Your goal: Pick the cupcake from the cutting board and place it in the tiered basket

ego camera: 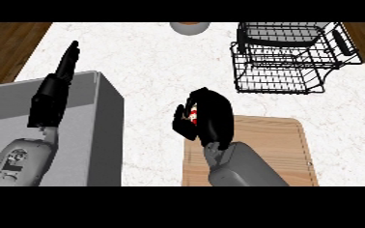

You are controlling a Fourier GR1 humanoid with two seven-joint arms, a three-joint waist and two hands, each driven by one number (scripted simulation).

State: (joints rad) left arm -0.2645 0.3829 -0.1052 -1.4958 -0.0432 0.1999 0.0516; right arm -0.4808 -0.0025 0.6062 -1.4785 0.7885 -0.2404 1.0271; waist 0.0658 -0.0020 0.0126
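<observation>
White marble counter [143, 67] here, wire basket [288, 58] sitting at the back right. Right hand [206, 116] has its fingers curled round the cupcake [192, 114], just over the board's [278, 149] far-left corner. Left hand [61, 84] rests at the left, fingers straight and pressed together.

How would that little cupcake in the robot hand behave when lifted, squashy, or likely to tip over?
Probably light: the right robot hand curls round the cupcake and hides nearly all of it. Only a red and white sliver shows, so softness can't be judged, though cupcakes usually squash. It may tip on the open wire of the tiered basket.
</observation>
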